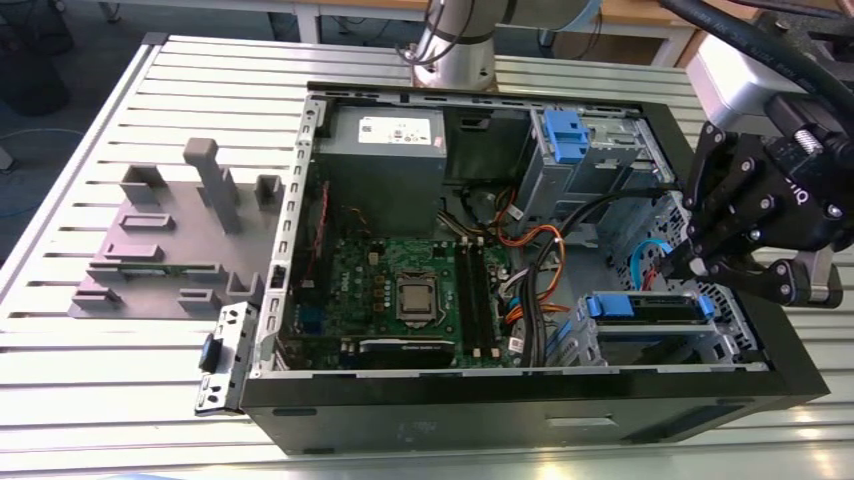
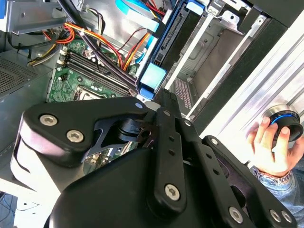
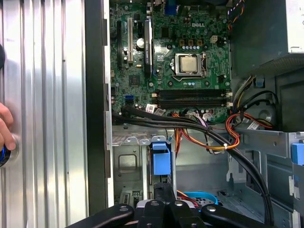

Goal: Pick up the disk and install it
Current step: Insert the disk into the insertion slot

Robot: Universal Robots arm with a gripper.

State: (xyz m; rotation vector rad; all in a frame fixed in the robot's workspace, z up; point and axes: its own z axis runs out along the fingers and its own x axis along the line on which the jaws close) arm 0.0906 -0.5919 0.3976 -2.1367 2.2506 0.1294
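One arm on the job: your black robot gripper (image 1: 683, 268) hangs over the open black desktop computer case (image 1: 534, 400), at the corner on the exterior view's right.
Disk: the flat silver hard drive in its blue plastic caddy rails (image 1: 650, 306) stands on edge in the grey metal drive bay (image 1: 667, 345) in that same corner, right under the gripper.
Close-up: in the first wrist view the disk's blue end tab (image 3: 160, 161) lines up straight ahead of the gripper (image 3: 164, 204). In the second wrist view the same tab (image 2: 153, 76) sits just beyond the gripper's tip (image 2: 161, 97).
Grip: you can't tell from these views whether it is spread, pressed together or pinching the disk.
Progress: pick-up looks still to come, I'd say, since the disk is inside the case and down between the bay walls. Whether it is pushed fully home is not visible.
Holder: the grey plastic slotted holder (image 1: 167, 240) stands on the ribbed aluminium table (image 1: 107, 360) outside the case, on the exterior view's left, well apart from the gripper.
Neighbours: orange and black cables (image 3: 228, 137) and the green motherboard (image 3: 180, 52) lie beside the bay.
Bystander: a person's hand (image 2: 273, 142) rests on a round black-and-blue knob (image 2: 286, 121) on the table, outside the case wall.
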